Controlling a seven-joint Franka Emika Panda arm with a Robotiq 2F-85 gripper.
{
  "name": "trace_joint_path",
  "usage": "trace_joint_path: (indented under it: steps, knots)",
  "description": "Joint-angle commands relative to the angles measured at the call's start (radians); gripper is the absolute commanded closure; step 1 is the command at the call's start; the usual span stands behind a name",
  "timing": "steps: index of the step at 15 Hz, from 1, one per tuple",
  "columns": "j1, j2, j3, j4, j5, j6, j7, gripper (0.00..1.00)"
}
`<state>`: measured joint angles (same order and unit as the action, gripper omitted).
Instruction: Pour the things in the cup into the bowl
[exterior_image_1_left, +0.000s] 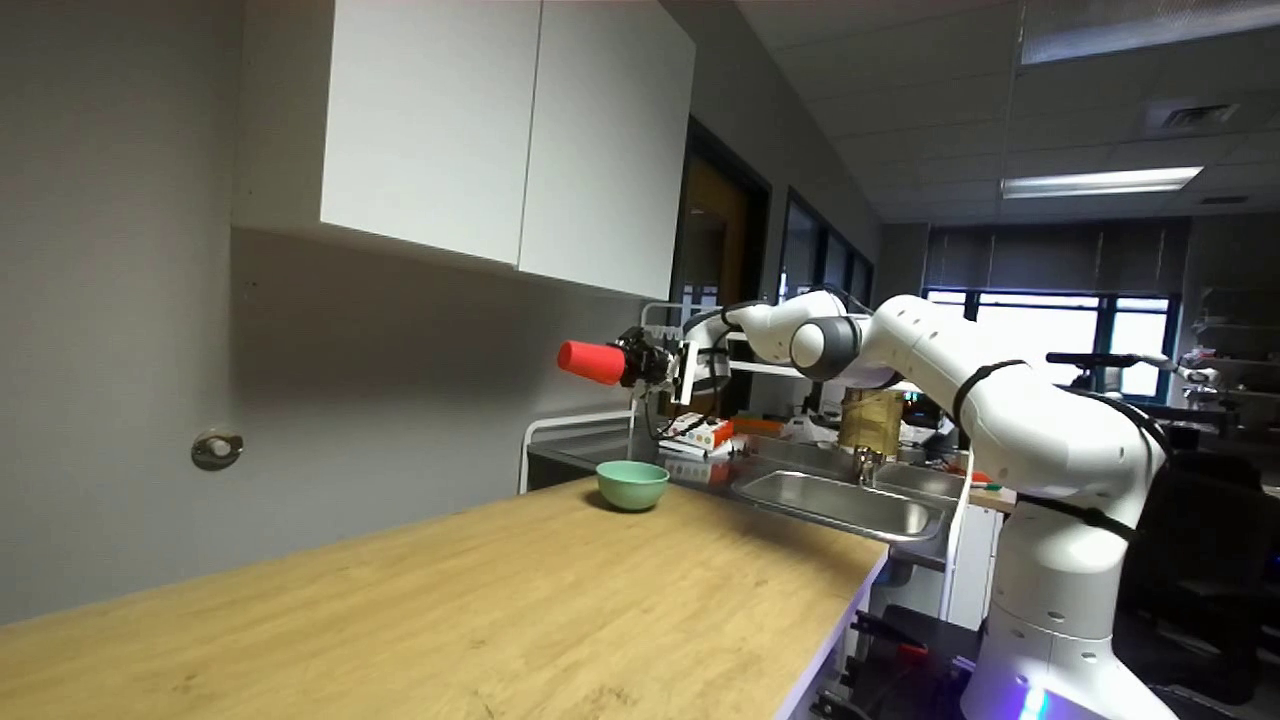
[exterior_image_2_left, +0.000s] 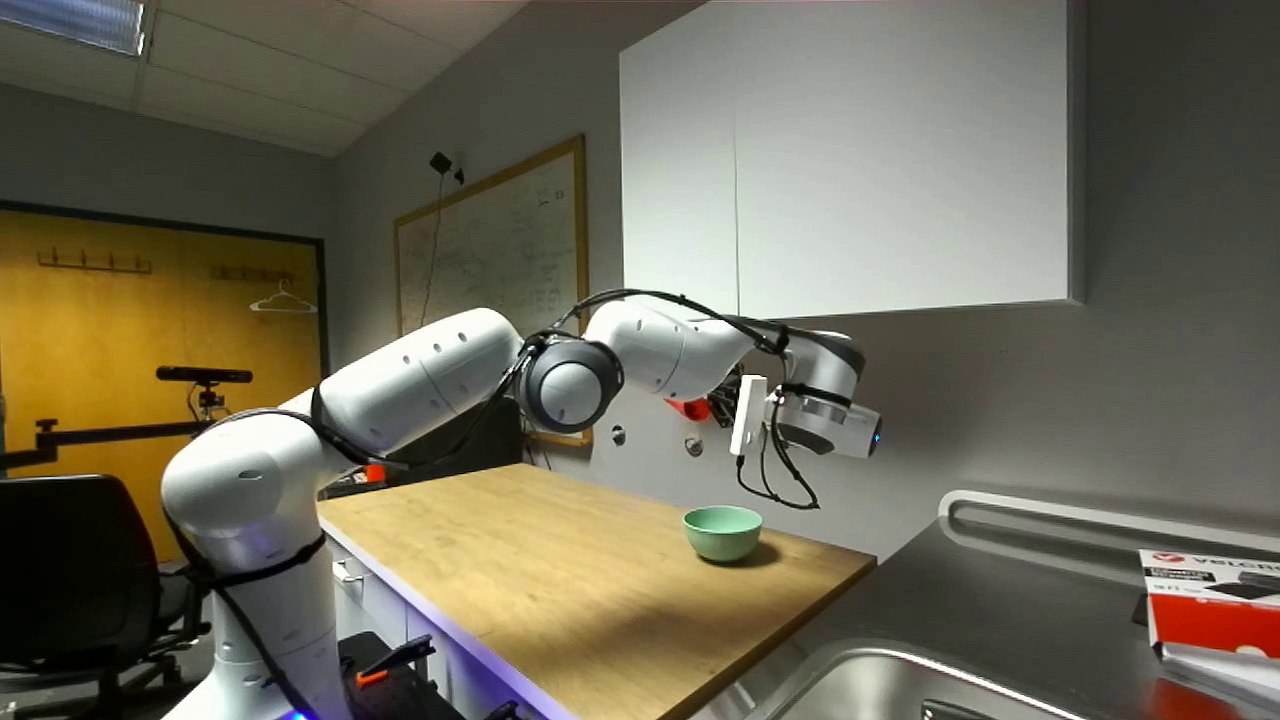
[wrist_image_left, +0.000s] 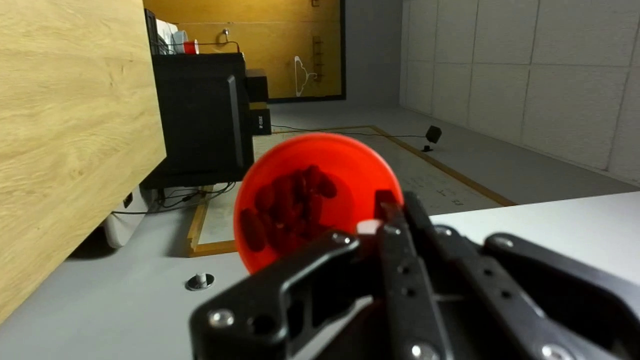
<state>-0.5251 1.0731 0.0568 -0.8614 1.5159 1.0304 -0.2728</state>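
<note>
The red cup (exterior_image_1_left: 592, 362) is held nearly on its side in the air, its base pointing away from the gripper. It is partly hidden behind the arm in an exterior view (exterior_image_2_left: 690, 409). In the wrist view the cup (wrist_image_left: 357, 167) shows its open mouth, with several dark pieces lying inside. My gripper (exterior_image_1_left: 630, 360) is shut on the cup's rim, one finger inside and one outside (wrist_image_left: 400, 203). The green bowl (exterior_image_1_left: 632, 488) stands upright on the table below the cup; it also shows in an exterior view (exterior_image_2_left: 723, 534). Its bottom is hidden. It is out of the wrist view.
A white wall cabinet (exterior_image_1_left: 430, 120) hangs above the wooden table (exterior_image_1_left: 480, 610), higher than the cup. The grey wall (exterior_image_1_left: 400, 420) runs along the table's back. A sink (exterior_image_1_left: 840, 502) and a red and white box (exterior_image_2_left: 1210, 610) are past the table's end.
</note>
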Motion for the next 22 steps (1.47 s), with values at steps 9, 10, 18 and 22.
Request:
trace_joint_path:
  steps: [9,10,18,22]
  knots:
    - [-0.024,0.110,0.012,0.096,0.064,-0.081,0.012,0.98]
    - [-0.020,0.126,0.015,0.096,0.066,-0.088,0.015,0.98]
    - [-0.006,0.258,0.028,0.171,0.063,-0.102,0.015,0.98]
    - [-0.007,0.257,0.032,0.191,0.070,-0.110,0.036,0.98]
